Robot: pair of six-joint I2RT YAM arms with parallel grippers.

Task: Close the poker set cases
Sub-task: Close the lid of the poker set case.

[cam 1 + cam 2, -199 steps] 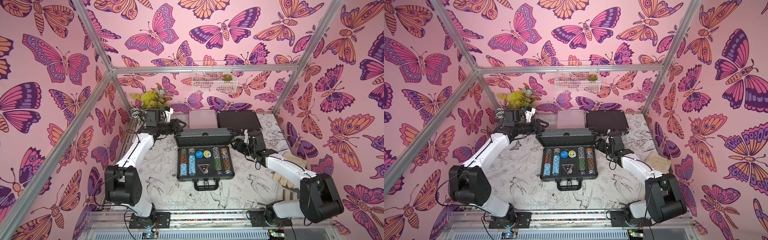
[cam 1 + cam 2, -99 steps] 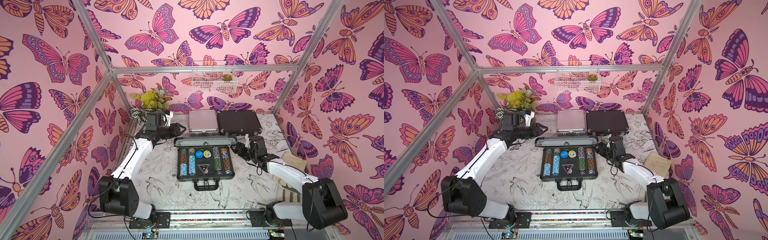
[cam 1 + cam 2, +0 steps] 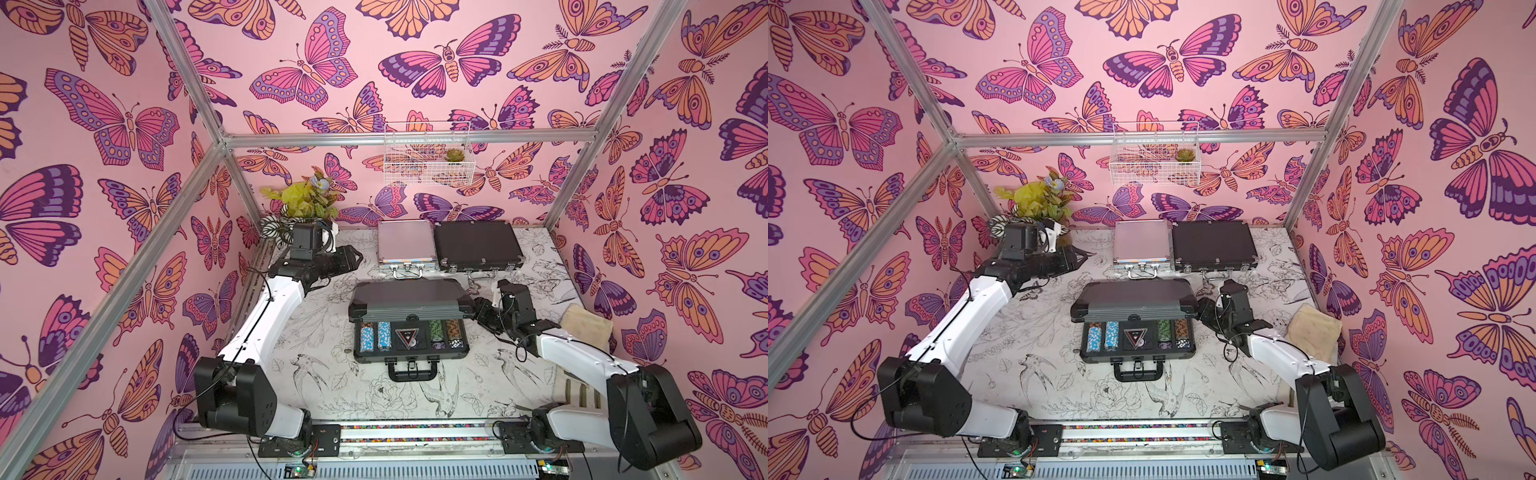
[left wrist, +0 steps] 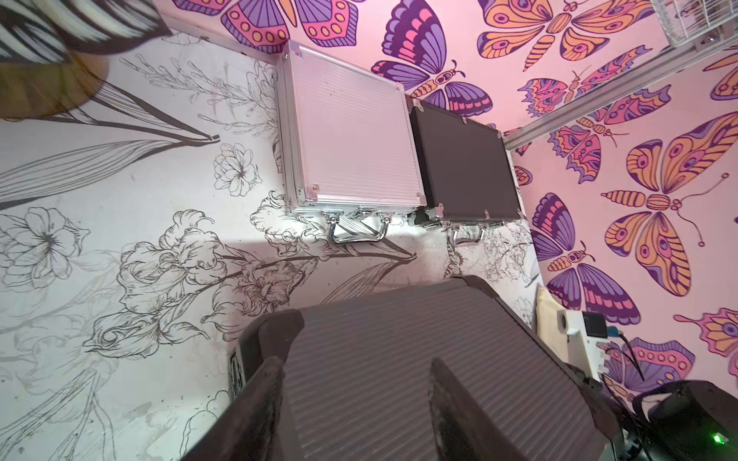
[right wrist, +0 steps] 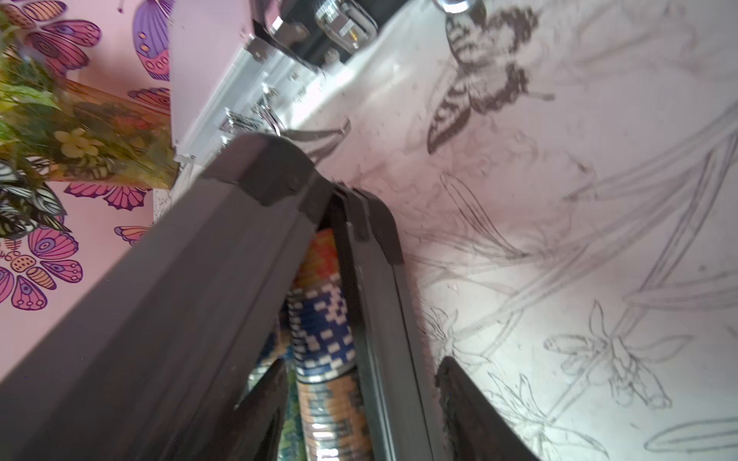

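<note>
On the table (image 3: pixel 324 399), three cases: silver case (image 3: pixel 405 241), black case (image 3: pixel 476 245), ribbed case (image 3: pixel 409 297) ajar.

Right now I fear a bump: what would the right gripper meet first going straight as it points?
The right gripper would likely meet the end wall of the large black case first: its open jaws appear to straddle the base's rim. Depth is unclear.

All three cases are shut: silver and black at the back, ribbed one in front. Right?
No. The ribbed case in front is only half shut; both top views show chips inside. The silver case and black case are shut.
</note>
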